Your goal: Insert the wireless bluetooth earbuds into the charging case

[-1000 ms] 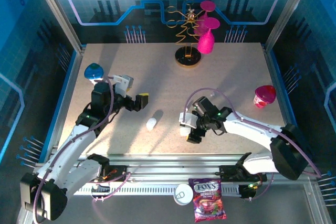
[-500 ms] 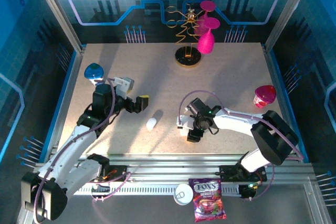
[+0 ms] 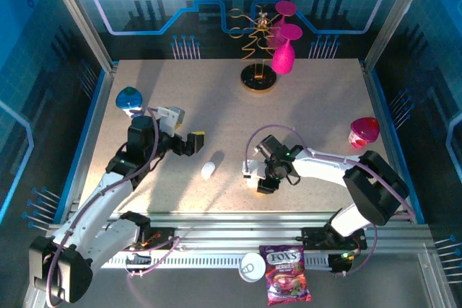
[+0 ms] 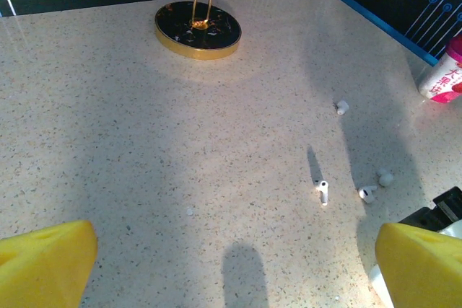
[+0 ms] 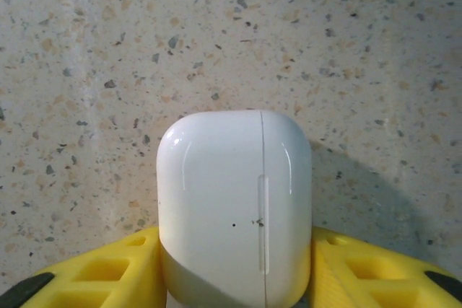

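Right claw [image 5: 234,268] clamps the shut case [image 5: 231,192]; left claw [image 4: 234,265] apart, empty; next, likely, the case needs opening for the earbuds [image 4: 323,191].

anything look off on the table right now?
The case is clamped in the right gripper with its lid shut. Two earbuds lie loose on the table, and two small white bits lie apart from them, possibly detached tips.

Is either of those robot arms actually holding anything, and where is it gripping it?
The right gripper holds the white case by its two sides, near one end. The left gripper is open and empty.
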